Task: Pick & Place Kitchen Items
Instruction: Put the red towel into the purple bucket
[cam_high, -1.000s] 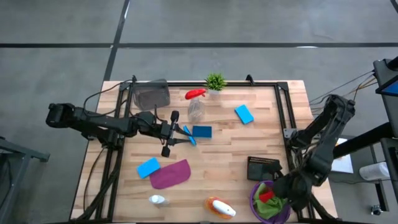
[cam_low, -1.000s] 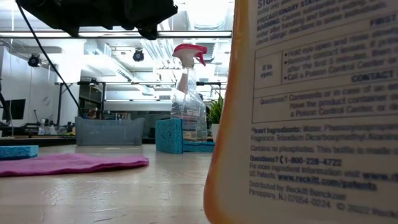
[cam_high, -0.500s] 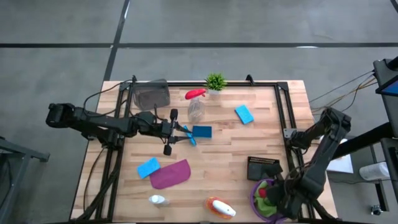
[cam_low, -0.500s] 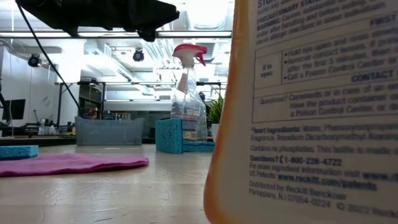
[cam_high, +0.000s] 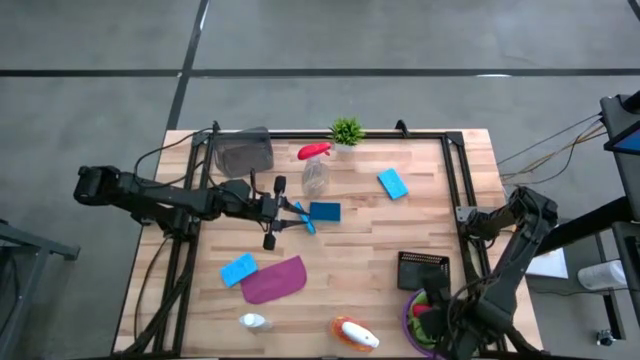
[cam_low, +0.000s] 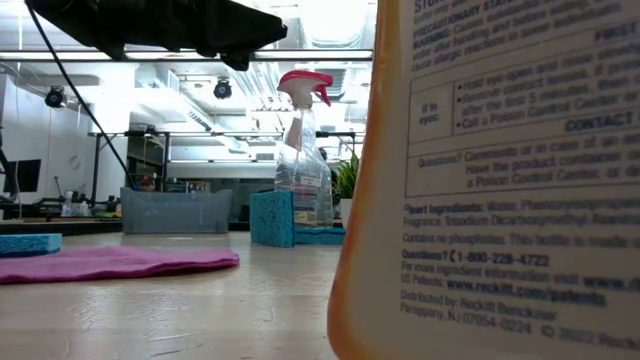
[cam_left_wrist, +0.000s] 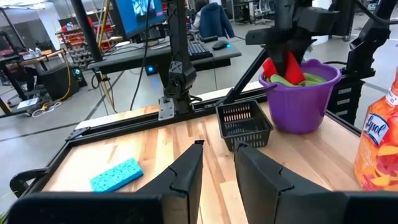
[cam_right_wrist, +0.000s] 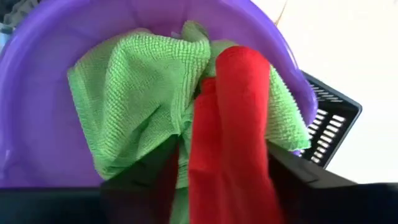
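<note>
From above, the slatted wooden worktop (cam_high: 360, 230) carried three flat blue sponges (cam_high: 392, 183) – a fourth stood on edge, below the left claw (cam_high: 300, 217), well left of the purple bucket (cam_high: 412, 318). The low view showed a clear, red-topped spray bottle (cam_low: 303, 150). In the right wrist view, the right claw (cam_right_wrist: 217, 180) stood spread around a red cloth (cam_right_wrist: 230, 124), over a nubbly green cloth (cam_right_wrist: 137, 93) inside the bucket.

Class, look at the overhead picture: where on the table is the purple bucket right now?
The purple bucket sits at the table's near right corner, just below the black basket, with the right gripper over it.
</note>
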